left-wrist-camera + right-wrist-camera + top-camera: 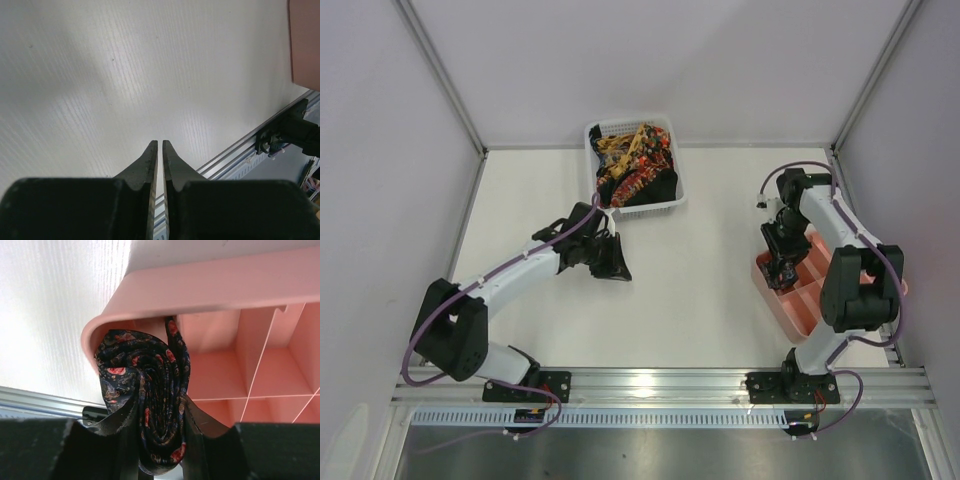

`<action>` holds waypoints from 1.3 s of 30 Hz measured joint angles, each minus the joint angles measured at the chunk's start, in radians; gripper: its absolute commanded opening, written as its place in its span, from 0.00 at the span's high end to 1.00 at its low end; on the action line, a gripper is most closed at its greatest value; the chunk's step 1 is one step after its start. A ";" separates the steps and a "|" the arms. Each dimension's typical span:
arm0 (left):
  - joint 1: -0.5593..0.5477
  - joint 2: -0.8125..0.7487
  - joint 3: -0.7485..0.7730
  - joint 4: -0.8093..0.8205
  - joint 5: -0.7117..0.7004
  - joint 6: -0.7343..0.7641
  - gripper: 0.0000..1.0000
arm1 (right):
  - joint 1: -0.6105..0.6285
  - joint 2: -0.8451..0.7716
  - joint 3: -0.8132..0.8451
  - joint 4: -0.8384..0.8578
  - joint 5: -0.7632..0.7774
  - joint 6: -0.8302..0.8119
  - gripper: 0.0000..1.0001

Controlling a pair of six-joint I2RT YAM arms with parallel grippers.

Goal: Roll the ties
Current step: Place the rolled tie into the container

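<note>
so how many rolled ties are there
1: the rolled tie, held by the right gripper at the pink tray corner. The ties in the basket look unrolled; more may be hidden.

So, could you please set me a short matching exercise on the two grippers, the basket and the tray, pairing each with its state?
Things: 1 left gripper; 2 right gripper; 3 white basket; 4 pink tray.
States: A holds loose ties; B closed on a rolled tie; C shut, empty, above the table; D divided into compartments.
Pairs: 1-C; 2-B; 3-A; 4-D.
</note>
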 measured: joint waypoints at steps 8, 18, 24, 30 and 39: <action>0.000 0.021 0.008 -0.013 -0.002 0.000 0.89 | 0.047 0.061 -0.012 0.044 0.072 0.001 1.00; 0.000 0.032 0.013 -0.029 -0.006 0.000 0.89 | 0.101 0.079 -0.039 0.088 0.132 0.043 1.00; 0.000 0.032 0.019 -0.044 -0.010 0.000 0.89 | 0.151 0.075 -0.153 0.161 0.157 0.058 1.00; 0.000 0.032 0.034 -0.057 -0.016 0.001 0.89 | 0.150 0.043 -0.195 0.208 0.152 0.061 0.83; 0.000 0.033 0.072 -0.085 -0.036 0.001 0.89 | 0.140 0.005 -0.200 0.254 0.116 0.063 0.49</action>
